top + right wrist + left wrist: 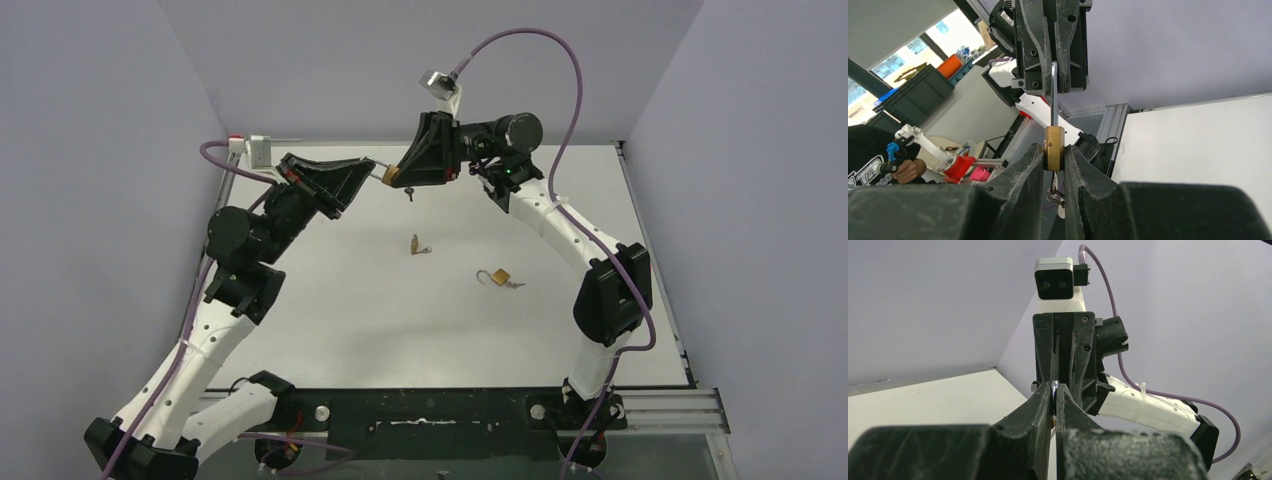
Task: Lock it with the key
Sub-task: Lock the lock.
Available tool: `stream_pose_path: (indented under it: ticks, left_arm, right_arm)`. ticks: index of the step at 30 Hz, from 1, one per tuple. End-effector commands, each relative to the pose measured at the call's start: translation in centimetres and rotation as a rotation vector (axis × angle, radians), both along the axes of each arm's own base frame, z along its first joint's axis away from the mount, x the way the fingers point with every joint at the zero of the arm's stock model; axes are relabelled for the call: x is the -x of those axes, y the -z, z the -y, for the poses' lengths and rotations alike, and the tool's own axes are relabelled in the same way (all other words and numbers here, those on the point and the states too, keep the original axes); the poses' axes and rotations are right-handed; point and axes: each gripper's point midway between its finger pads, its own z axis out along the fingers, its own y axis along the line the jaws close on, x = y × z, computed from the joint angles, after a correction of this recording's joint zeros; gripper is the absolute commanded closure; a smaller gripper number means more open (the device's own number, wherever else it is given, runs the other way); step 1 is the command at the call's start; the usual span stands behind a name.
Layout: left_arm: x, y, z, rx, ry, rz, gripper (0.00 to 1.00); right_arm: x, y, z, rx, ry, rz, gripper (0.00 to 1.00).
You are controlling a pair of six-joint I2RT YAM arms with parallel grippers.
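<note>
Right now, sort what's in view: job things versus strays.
In the job: held padlock, hanging key, left gripper, right gripper.
Lying about: open padlock, small brass item.

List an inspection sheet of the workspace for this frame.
Surface: white table, two loose padlocks on it.
Job's things: brass padlock held in the air, shackle sideways, key hanging beneath.
Clutter: spare padlock mid-table; open padlock right of it.
Grippers: left gripper fingers shut on the shackle; right gripper shut on the brass body.
Cables: purple cable arcs above the right arm, off the table.
Surroundings: grey walls; person outside the cell.
</note>
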Motion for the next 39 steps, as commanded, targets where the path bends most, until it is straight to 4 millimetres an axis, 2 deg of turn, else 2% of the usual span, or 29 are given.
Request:
stream_pose_path:
  ticks: [1, 2, 4, 6, 8, 12, 18, 26, 31, 39]
  left_arm:
    - [-0.9, 7.3, 1.8, -0.213, 0.137, -0.212, 1.00]
    - [-1.2, 6.4, 1.3, -0.207, 0.136, -0.197, 1.00]
    - [-1.9, 5.2, 0.6, -0.207, 0.127, -0.173, 1.00]
    - [-2.2, 3.8, 0.2, -0.222, 0.122, -0.144, 1.00]
    - [-2.2, 3.0, 0.2, -0.236, 0.128, -0.125, 1.00]
    - [-2.1, 2.1, 0.2, -0.240, 0.132, -0.108, 1.00]
    - [-2.0, 1.3, -0.5, -0.255, 0.092, -0.093, 1.00]
    - [-1.6, -0.5, -0.8, -0.244, 0.090, -0.064, 1.00]
    - [-1.6, -1.0, -0.7, -0.238, 0.094, -0.058, 1.00]
    - [-1.9, -0.4, -0.8, -0.259, 0.081, -0.064, 1.00]
  right_arm:
    - [0.9, -7.6, 0.0, -0.209, 0.163, 0.089, 1.00]
    - [0.6, -7.5, 0.3, -0.204, 0.184, 0.103, 0.94]
    - [0.5, -7.6, 1.0, -0.202, 0.217, 0.131, 0.63]
    - [0.3, -7.6, 1.8, -0.201, 0.246, 0.150, 0.41]
    - [0.0, -7.5, 2.7, -0.200, 0.270, 0.162, 0.26]
    - [-0.2, -7.6, 4.5, -0.222, 0.337, 0.226, 0.10]
    - [-2.2, -2.0, 4.8, -0.027, 0.534, 0.304, 0.14]
    - [-2.7, 3.9, 5.1, 0.137, 0.571, 0.300, 0.18]
    - [-1.9, 5.8, 3.9, 0.162, 0.524, 0.287, 0.22]
    - [-0.7, 6.6, 1.4, 0.188, 0.464, 0.315, 0.29]
